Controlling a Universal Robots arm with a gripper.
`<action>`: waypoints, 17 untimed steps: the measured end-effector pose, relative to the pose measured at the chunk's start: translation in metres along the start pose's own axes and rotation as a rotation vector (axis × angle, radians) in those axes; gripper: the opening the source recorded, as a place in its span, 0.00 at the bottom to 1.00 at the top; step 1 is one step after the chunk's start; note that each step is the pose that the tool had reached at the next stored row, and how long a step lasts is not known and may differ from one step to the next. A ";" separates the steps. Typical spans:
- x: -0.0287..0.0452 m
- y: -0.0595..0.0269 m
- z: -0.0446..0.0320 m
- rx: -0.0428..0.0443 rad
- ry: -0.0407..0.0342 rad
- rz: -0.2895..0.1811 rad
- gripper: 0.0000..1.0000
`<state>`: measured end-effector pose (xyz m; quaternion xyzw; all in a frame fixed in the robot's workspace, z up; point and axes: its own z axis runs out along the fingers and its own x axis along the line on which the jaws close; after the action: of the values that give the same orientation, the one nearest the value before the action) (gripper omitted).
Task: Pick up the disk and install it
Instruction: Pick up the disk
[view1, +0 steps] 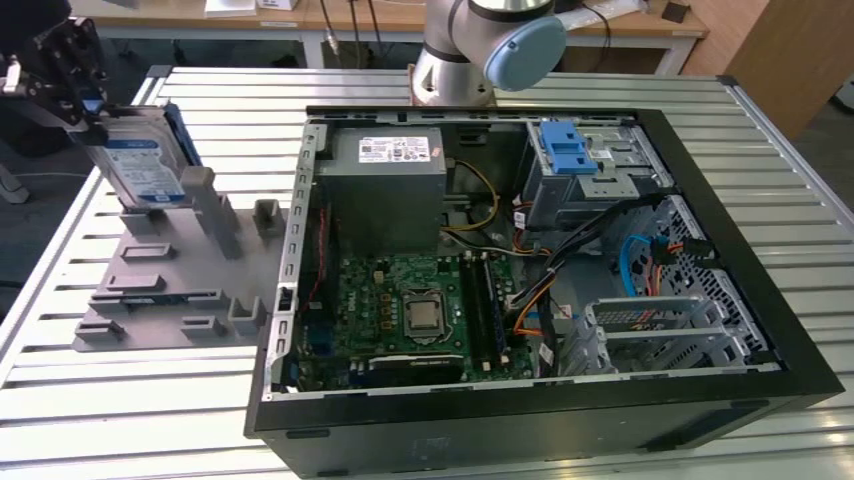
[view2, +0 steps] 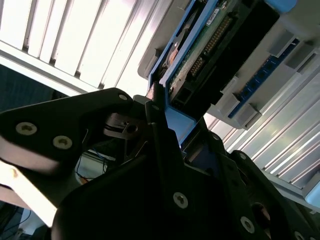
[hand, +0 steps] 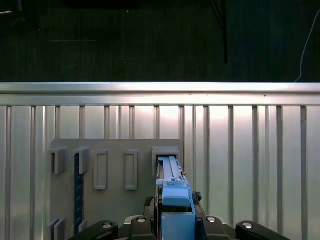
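Tool (view1: 83, 100) is squeezed tight on the top edge of the disk (view1: 140, 165). It stands upright in the grey rack (view1: 147, 300), likely so its top is easy to grab.

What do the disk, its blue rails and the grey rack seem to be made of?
The disk: silver body, seemingly metal, with a glossy blue-and-white label, perhaps paper. Its rails: smooth blue with a moulded look, probably plastic. The grey rack: matte, uniform grey, likely plastic; I cannot be sure.
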<state>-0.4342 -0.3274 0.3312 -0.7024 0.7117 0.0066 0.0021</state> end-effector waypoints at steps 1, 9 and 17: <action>0.0000 0.0000 -0.0016 0.0000 -0.0001 0.000 0.36; -0.0001 0.0001 -0.0126 -0.0001 -0.0018 0.000 0.36; -0.0003 0.0001 -0.0230 -0.0001 -0.0035 0.000 0.36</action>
<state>-0.4342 -0.3274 0.3542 -0.7024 0.7117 0.0079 0.0033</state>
